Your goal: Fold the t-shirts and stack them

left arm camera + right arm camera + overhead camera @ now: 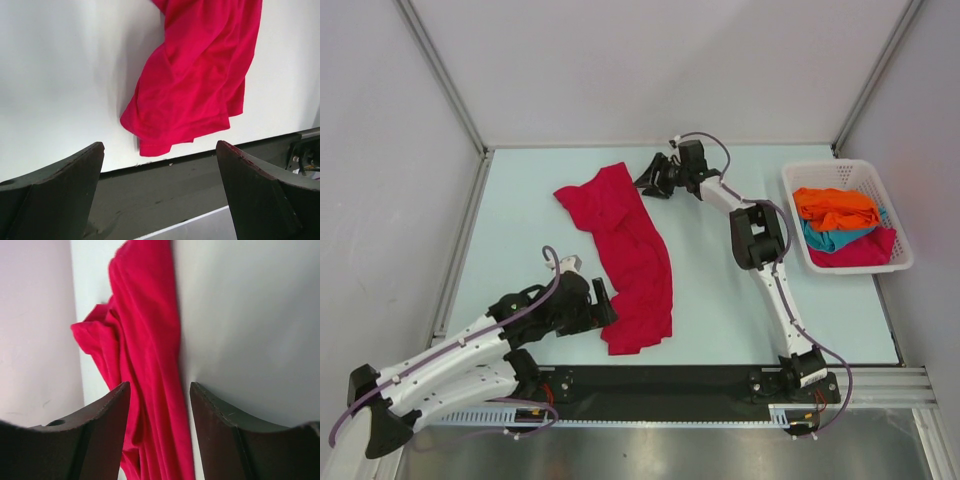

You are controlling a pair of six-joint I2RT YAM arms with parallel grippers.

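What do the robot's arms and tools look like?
The left arm and right arm have white links with black joints. A purplish cable runs along each. The left tool and right tool are black, each with two broad wedge-shaped fingers.

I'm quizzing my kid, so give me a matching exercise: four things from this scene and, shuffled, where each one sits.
1 orange t-shirt
2 white basket
3 teal t-shirt
4 long crimson t-shirt

A at the table's right edge
B lying on the table, outside the basket
C basket's far end
D in basket, between orange and red cloth

Pairs: 1-C, 2-A, 3-D, 4-B
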